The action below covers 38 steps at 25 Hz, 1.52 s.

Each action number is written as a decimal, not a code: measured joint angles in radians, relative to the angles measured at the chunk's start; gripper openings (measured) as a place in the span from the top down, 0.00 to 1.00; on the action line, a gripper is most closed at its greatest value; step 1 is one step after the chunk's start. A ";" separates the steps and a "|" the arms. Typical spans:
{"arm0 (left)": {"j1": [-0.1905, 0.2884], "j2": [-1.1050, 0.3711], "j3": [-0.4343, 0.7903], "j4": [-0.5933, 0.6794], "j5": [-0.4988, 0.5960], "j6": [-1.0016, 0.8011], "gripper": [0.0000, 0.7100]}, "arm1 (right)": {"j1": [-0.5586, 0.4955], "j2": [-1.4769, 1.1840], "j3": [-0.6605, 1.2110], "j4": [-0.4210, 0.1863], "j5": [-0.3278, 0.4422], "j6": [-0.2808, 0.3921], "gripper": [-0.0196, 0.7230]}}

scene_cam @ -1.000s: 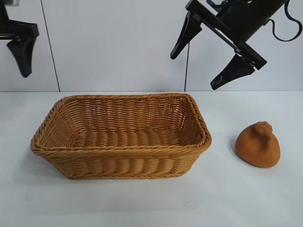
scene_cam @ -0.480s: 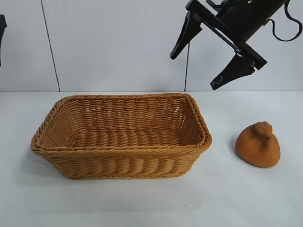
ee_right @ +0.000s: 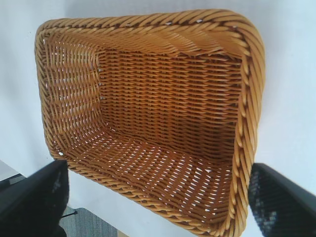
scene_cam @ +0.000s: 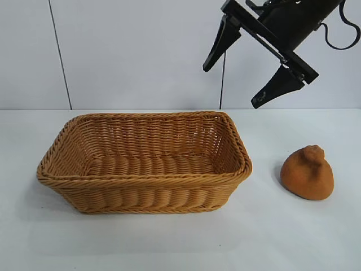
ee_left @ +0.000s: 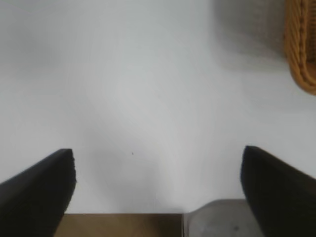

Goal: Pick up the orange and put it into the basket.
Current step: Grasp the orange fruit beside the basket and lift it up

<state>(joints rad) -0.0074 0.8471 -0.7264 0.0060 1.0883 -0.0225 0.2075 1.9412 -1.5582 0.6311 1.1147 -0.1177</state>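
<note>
The orange [scene_cam: 308, 173], a brownish-orange lump with a knob on top, sits on the white table to the right of the basket. The tan wicker basket [scene_cam: 59, 175] stands in the middle and is empty; the right wrist view looks down into it [ee_right: 249, 64]. My right gripper [scene_cam: 233, 86] is open and empty, high above the basket's right end and the orange. My left gripper [ee_left: 158, 173] is out of the exterior view; its wrist view shows it open over bare table, with a corner of the basket [ee_left: 302, 54] at the edge.
The white table [scene_cam: 180, 243] runs wide in front of the basket and the orange. A pale wall [scene_cam: 135, 51] stands behind. In the left wrist view the table's edge, a brown floor [ee_left: 118, 225] and a grey surface show below.
The left gripper, seen at the upper left edge a second ago, has withdrawn out of the exterior view. The right arm, basket and orange have not moved.
</note>
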 joint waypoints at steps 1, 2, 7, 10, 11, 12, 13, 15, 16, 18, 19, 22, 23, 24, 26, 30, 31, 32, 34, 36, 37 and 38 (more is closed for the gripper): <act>0.000 -0.052 0.040 0.000 -0.014 -0.001 0.10 | 0.000 0.000 0.000 0.000 0.000 0.000 0.06; 0.000 -0.103 0.076 0.000 -0.021 -0.001 0.10 | 0.000 0.000 0.000 0.000 0.000 0.000 0.06; 0.000 -0.344 0.203 0.000 -0.020 -0.002 0.10 | 0.000 0.000 0.000 0.000 0.003 0.000 0.06; 0.000 -0.472 0.219 -0.006 -0.023 -0.002 0.10 | 0.000 0.000 0.000 0.000 0.008 0.000 0.06; 0.000 -0.503 0.220 -0.006 -0.023 -0.002 0.10 | 0.000 0.000 0.000 0.000 0.009 0.000 0.06; 0.000 -0.538 0.221 -0.006 -0.023 -0.002 0.10 | 0.000 0.000 0.000 0.000 0.012 0.000 0.06; 0.000 -0.571 0.221 -0.006 -0.023 -0.002 0.10 | 0.000 0.000 0.000 -0.002 0.017 0.000 0.06; 0.000 -0.631 0.221 -0.014 -0.023 -0.002 0.10 | 0.000 0.000 0.000 -0.016 0.031 0.000 0.06; 0.000 -0.662 0.221 -0.015 -0.023 -0.002 0.10 | 0.000 0.000 0.000 -0.025 0.036 0.000 0.06; 0.000 -0.722 0.222 -0.018 -0.023 -0.003 0.10 | 0.000 0.000 0.000 -0.046 0.052 0.002 0.06; 0.000 -0.756 0.223 -0.018 -0.023 -0.003 0.10 | 0.000 0.000 0.000 -0.051 0.059 0.004 0.06; 0.000 -0.841 0.223 -0.018 -0.022 -0.003 0.10 | 0.000 0.000 0.000 -0.076 0.073 0.007 0.06; 0.000 -0.849 0.223 -0.018 -0.022 -0.003 0.10 | 0.000 0.000 0.000 -0.095 0.082 0.009 0.06; 0.000 -0.851 0.223 -0.018 -0.022 -0.003 0.10 | 0.000 0.000 0.000 -0.117 0.085 0.012 0.06; 0.000 -0.851 0.223 -0.018 -0.022 -0.003 0.10 | 0.000 0.000 -0.013 -0.175 0.093 0.020 0.06; 0.000 -0.851 0.224 -0.019 -0.022 -0.003 0.10 | 0.000 -0.006 -0.062 -0.317 0.096 0.066 0.06; 0.000 -0.851 0.224 -0.019 -0.022 -0.003 0.10 | 0.000 -0.013 -0.072 -0.357 0.096 0.078 0.06; 0.000 -0.851 0.224 -0.019 -0.022 -0.003 0.10 | 0.000 -0.018 -0.078 -0.398 0.096 0.087 0.06; 0.000 -0.851 0.224 -0.019 -0.022 -0.003 0.10 | 0.000 -0.027 -0.082 -0.478 0.098 0.101 0.06; 0.000 -0.851 0.224 -0.019 -0.022 -0.003 0.10 | -0.003 -0.027 -0.082 -0.553 0.102 0.118 0.06; 0.000 -0.851 0.224 -0.019 -0.022 -0.003 0.10 | -0.010 -0.027 -0.082 -0.572 0.103 0.118 0.06; 0.000 -0.851 0.224 -0.019 -0.022 -0.003 0.10 | -0.021 -0.027 -0.082 -0.584 0.104 0.124 0.06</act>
<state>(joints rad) -0.0074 -0.0040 -0.5026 -0.0135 1.0660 -0.0256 0.1868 1.9143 -1.6398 0.0470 1.2189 0.0067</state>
